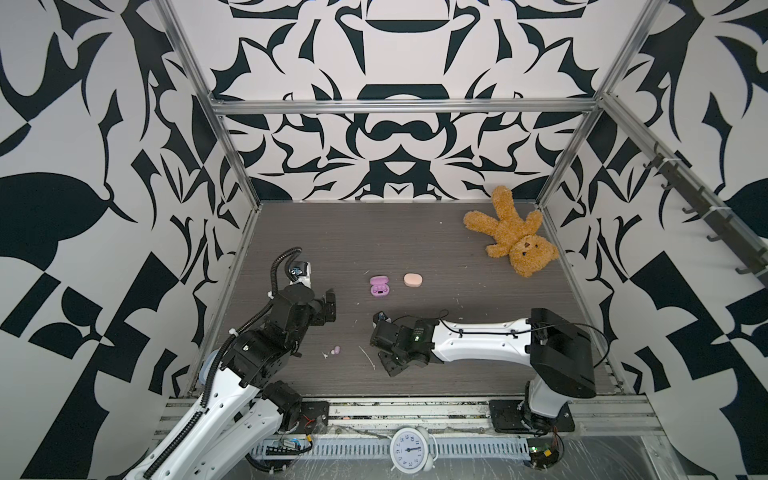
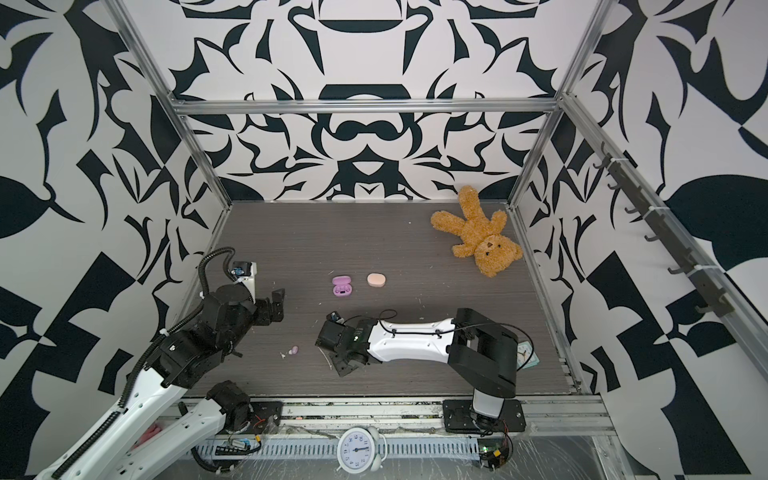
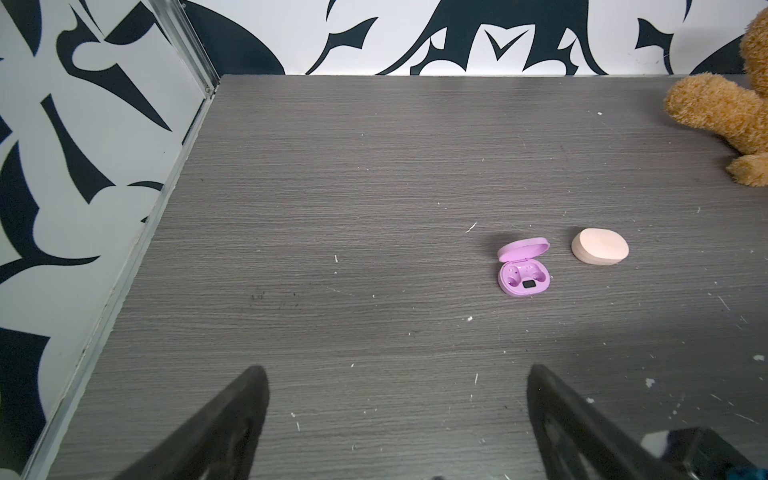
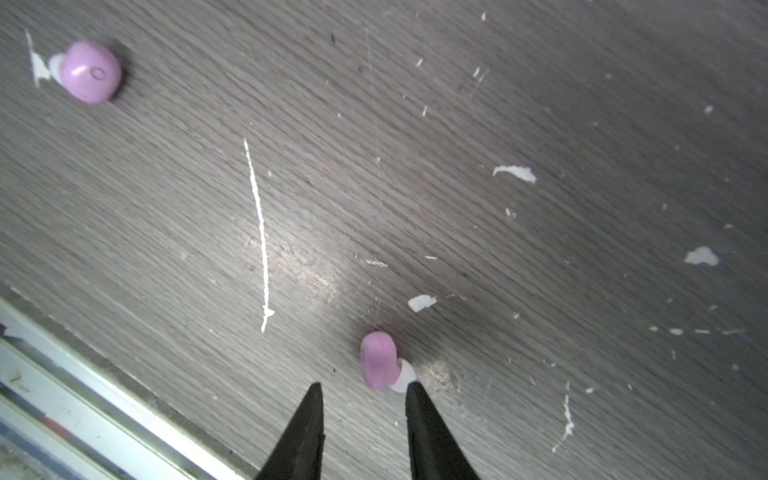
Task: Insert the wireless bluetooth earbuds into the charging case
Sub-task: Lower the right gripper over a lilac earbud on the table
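I judge the step in hand to be lifting the near bud [image 4: 376,359] with my right claw [image 4: 363,385]. Its jaws stand a narrow way apart and hold nothing. In the right wrist view, at the lower middle of the frame, the left-hand finger faces bare table. The near bud lies just beyond the tips, a little right of the gap's middle. Its whitish tip touches or almost touches the right-hand finger; I cannot tell which.

To do this well I should shift slightly toward that side. Then I should push forward until the lilac body, not the soft tip, sits between the pads. After that I sink to the table and close slowly. The bud is small, smooth and rounded, so I expect it to squirt out under a hasty or off-centre pinch.

In both top views my left claw [image 1: 328,308] hangs at the left middle, jaws wide apart and empty. Below it in the frame the far bud [image 1: 336,350] lies on the table, apart from both claws. At lower centre my right claw sits low and hides the near bud. Up the frame from it the lilac case [image 1: 379,286] lies with its lid open, its seats apparently empty, well apart from both buds. Just right of it lies the peach case [image 1: 413,279], shut.
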### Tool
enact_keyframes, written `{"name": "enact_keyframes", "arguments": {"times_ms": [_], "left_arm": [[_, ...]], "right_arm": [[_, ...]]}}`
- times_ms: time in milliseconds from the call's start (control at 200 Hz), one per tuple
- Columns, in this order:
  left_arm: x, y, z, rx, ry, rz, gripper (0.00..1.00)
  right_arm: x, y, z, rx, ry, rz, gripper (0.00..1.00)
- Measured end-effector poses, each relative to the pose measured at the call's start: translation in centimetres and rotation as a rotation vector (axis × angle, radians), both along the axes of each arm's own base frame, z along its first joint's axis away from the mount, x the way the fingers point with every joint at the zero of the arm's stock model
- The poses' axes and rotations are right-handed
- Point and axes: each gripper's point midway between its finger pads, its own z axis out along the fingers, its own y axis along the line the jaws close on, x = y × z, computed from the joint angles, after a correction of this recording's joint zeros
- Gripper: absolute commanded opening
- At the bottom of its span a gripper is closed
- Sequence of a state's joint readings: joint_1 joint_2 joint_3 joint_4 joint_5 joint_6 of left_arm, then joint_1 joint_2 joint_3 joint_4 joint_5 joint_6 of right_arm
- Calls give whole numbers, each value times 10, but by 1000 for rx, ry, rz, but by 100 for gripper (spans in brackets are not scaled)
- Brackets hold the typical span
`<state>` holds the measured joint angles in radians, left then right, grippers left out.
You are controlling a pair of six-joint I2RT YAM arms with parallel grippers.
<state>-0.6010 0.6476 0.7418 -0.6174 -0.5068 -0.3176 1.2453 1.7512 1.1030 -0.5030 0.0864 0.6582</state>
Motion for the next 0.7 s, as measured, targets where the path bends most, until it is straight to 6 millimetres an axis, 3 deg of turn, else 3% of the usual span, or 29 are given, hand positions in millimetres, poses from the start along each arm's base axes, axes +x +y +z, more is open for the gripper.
{"name": "enact_keyframes", "arguments": {"times_ms": [700], "left_arm": [[0, -1, 0, -4, 1, -6, 99]], "right_arm": [[2, 3, -7, -59, -18, 31, 30]]}}
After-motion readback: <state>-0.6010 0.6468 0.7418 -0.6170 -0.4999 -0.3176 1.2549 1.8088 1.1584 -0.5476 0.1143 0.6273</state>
